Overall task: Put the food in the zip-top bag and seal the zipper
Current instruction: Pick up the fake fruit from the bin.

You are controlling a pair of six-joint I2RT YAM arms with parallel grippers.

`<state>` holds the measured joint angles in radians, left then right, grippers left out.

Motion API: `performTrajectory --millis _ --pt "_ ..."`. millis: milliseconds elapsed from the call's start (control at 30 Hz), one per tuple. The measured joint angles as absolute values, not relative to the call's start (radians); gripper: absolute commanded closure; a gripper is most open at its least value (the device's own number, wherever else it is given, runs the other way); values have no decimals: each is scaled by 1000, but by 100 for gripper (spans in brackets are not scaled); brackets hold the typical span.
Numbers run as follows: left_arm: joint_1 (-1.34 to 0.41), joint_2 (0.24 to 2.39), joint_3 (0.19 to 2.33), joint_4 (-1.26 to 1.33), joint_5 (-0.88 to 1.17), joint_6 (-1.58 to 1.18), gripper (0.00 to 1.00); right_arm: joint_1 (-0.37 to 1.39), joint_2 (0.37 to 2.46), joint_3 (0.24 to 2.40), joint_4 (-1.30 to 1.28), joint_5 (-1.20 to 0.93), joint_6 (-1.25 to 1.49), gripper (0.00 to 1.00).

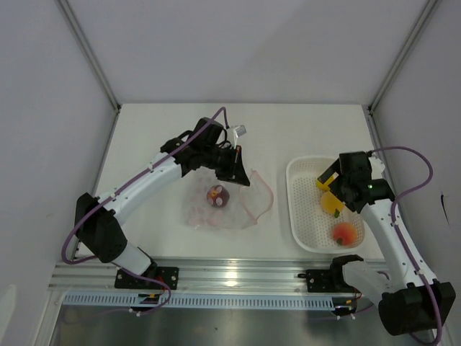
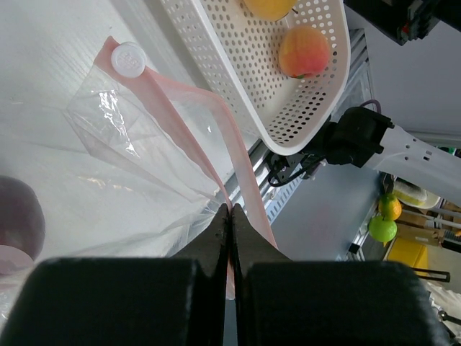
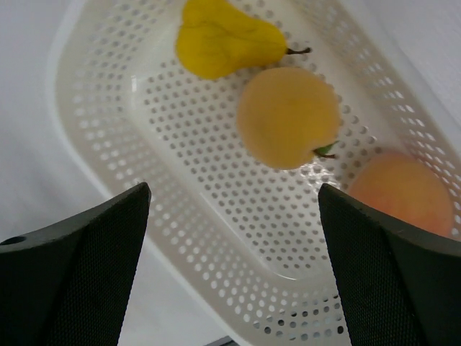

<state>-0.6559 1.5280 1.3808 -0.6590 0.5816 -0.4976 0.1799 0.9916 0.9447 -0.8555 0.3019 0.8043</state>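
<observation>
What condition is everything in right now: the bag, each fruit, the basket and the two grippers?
zip-top bag: lying down, mouth open.
zipper: unsealed, strips apart.
dark red fruit: apparently inside the bag.
yellow pear: loose in the basket.
round yellow fruit: loose in the basket.
orange-red fruit: loose in the basket.
basket: upright, holding three fruits.
left gripper: shut on the zipper.
right gripper: open, empty, above the basket.

There are four pieces of food: one dark red piece (image 1: 218,196), one yellow pear-shaped piece (image 3: 220,40), one round yellow piece (image 3: 288,115) and one orange-red piece (image 3: 400,191). There is one zip-top bag (image 1: 198,213) with one zipper (image 2: 241,155) and one white round tab (image 2: 130,59). There is one white basket (image 1: 299,216). One piece lies in the bag, three in the basket.
</observation>
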Motion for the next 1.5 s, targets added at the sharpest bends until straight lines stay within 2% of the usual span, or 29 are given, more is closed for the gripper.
performTrajectory --millis 367,733,1000,1100,1200,1233,1300,1333,1400,1433,1500 --pt "-656 1523 1349 -644 590 -498 99 19 1002 802 -846 286 831 1" --pt "-656 1522 1348 -637 591 -500 100 13 1120 748 -677 210 807 1" --pt "-656 1522 1348 -637 591 -507 99 13 1173 717 -603 212 798 7" --pt "-656 1522 1348 -637 591 -508 99 13 1186 716 -586 218 791 14" --pt "-656 1522 1348 -637 591 -508 100 13 1188 707 -566 224 783 29" --pt "-656 1522 1348 -637 591 -508 99 13 1188 705 -562 223 783 38" --pt "-656 1522 1348 -638 591 -508 100 13 1184 699 -550 223 780 44" --pt "-656 1522 1348 -638 591 -508 99 13 1180 697 -547 223 780 53" --pt "-656 1522 1348 -638 591 -508 99 13 1166 689 -546 223 775 60" --pt "-656 1522 1348 -638 591 -508 99 13 1155 686 -550 223 772 68" --pt "-656 1522 1348 -638 591 -508 99 14 1130 685 -558 224 765 75"
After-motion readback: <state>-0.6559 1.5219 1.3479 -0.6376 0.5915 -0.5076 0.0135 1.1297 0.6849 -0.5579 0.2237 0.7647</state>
